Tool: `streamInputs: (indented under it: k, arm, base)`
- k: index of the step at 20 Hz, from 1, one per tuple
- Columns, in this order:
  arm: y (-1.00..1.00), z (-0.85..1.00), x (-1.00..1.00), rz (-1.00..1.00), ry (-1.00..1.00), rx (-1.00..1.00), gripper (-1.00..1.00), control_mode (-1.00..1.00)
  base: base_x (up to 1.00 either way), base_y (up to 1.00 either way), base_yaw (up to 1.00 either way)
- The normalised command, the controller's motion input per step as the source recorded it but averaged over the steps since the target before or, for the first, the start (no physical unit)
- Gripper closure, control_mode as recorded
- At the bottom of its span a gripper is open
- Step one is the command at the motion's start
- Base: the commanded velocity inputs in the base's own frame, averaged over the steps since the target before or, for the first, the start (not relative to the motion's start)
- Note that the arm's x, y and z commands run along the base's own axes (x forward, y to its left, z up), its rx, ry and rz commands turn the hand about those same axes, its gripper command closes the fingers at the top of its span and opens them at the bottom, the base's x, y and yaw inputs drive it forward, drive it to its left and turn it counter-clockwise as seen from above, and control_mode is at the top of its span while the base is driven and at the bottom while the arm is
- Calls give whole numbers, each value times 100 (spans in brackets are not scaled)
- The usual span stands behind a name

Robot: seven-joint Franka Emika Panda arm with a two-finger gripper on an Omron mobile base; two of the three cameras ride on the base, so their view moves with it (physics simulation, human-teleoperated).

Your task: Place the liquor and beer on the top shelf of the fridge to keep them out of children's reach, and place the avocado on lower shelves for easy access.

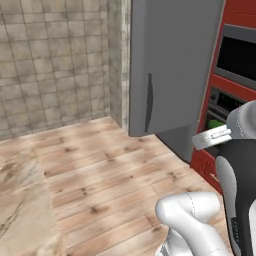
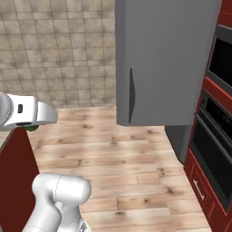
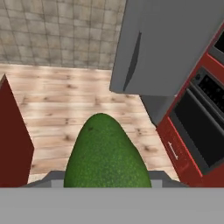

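We see the claw gripping the avocado (bumpy, dark green), held above the wooden floor, grey fridge door ahead, red oven cabinet at right

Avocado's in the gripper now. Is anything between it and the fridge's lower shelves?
Yes. The gripper holds the avocado, but the fridge's grey door faces it with its dark handle. No shelf is visible past the door, so it stands between the avocado and the lower shelves. The wooden floor between looks clear.

no readable text, labels or signs
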Motion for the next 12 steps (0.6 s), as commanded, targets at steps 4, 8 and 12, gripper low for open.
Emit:
streamInputs:
  k: [4, 8, 12]
  arm:
    - [0, 0, 0, 0, 0, 0, 100, 100]
    - [0, 0, 0, 0, 0, 0, 100, 100]
    - [0, 0, 0, 0, 0, 0, 100, 100]
  base:
    - [100, 33, 0]
    - [100, 49, 0]
    - [100, 64, 0]
